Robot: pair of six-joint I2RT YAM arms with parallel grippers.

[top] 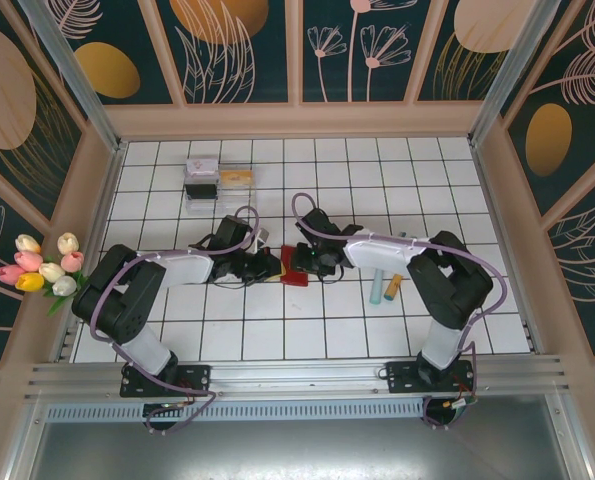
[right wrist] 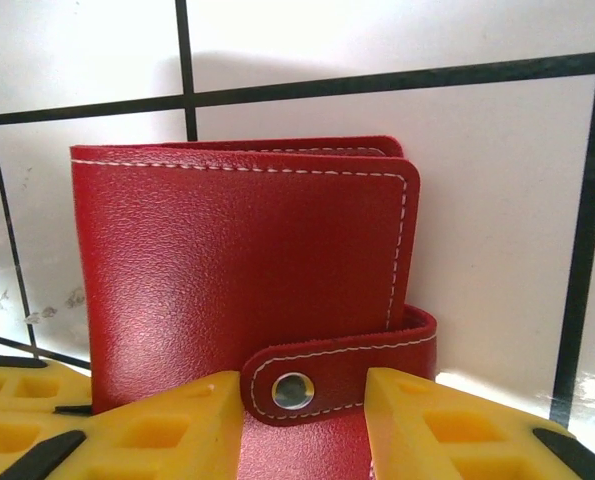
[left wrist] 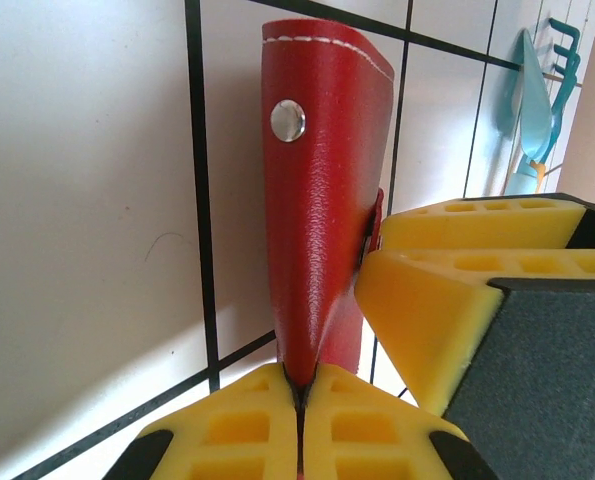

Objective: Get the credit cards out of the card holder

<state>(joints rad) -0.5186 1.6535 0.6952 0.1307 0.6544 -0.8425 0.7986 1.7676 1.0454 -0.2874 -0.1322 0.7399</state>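
White tiled tabletop (top: 307, 340) with black grid lines, floral wall panels around it. Card holder (right wrist: 247, 270) is at the centre of the top view, between the two arms: red, folded closed, strap across the front with its metal snap (right wrist: 293, 390) fastened, contents hidden. Left gripper (left wrist: 299, 388) is fully closed, pinching one edge of the card holder between its yellow fingers at the bottom centre of the left wrist frame. From that pinch the holder rises toward the top of the frame, leaning slightly right. Right gripper (right wrist: 302, 392) is on the opposite side, jaws partly apart, one yellow finger on each side of the snap along the bottom of the right wrist frame. Both fingers lie over the holder's front face, and I see no clamp on it. In the left wrist view one of its fingers touches the holder by the strap, right of centre. In the top view, to the right of the holder, a light-blue item (top: 377, 288) and a tan-orange item (top: 393, 285) lie side by side, too small to identify. Clear plastic box (top: 236, 177) is at the table's upper left, well apart. Flowers (top: 45, 268) are at the left edge.
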